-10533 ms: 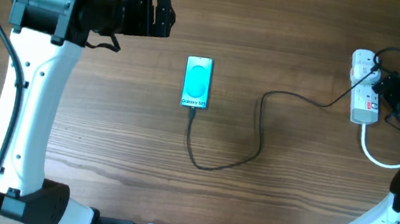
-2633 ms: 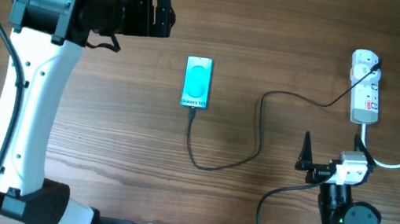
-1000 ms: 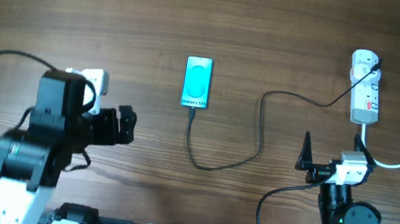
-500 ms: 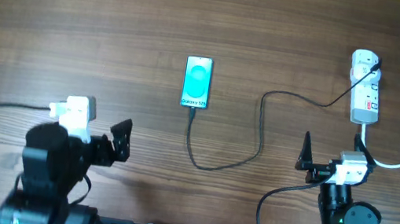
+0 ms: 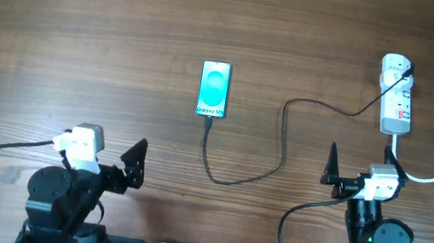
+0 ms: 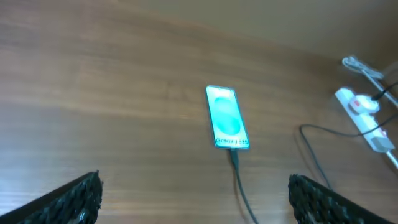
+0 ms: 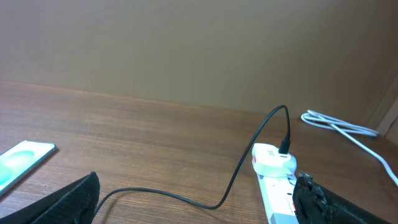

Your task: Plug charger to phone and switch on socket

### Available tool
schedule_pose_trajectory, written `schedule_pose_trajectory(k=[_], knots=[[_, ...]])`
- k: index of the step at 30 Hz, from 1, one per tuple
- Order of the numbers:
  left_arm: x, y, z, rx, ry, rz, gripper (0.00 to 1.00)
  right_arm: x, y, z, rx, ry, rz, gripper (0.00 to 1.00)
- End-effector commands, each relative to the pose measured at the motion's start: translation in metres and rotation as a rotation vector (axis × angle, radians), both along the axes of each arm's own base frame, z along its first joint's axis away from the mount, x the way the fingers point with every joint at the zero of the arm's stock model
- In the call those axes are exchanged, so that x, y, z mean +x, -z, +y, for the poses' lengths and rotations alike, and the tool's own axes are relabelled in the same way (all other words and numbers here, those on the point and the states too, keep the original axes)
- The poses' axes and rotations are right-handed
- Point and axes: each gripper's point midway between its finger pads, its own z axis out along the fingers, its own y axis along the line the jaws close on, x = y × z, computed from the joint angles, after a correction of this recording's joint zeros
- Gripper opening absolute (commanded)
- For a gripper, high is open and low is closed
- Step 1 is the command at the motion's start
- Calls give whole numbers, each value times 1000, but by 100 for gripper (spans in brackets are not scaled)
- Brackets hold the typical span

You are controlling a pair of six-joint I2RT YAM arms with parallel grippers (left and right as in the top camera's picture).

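Both my pincers, left [image 6: 196, 196] and right [image 7: 196, 199], stand spread wide, holding nothing, with my arms folded low at the near edge of the table [image 5: 84, 33]. The phone [image 5: 214, 90] lies screen-up mid-table. The charger [image 5: 283, 140] sits in its near end and trails right to the socket [image 5: 395, 95].

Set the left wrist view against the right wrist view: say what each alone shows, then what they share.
Only the left wrist view shows the whole cyan-screened rectangular smartphone, with the thin black charger cable meeting its near end. Only the right wrist view shows clearly the white adapter seated in the white plastic power strip, the cable arching out of it; of the phone it catches just a corner. Both share the brown wooden table, cable, strip, thick white cord and each camera's own dark fingers, spread wide.
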Motion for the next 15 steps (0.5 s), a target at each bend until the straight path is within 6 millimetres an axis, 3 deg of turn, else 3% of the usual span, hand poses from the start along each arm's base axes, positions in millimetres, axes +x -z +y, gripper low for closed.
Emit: schedule_pose_trajectory(k=[1,15], knots=[[6,6,-4,-28,15,-39,100,0,-2,-3,-11,18,-11,100],[28,-14,-1,-31,2,-373,100,0,-2,-3,-11,18,-11,100]])
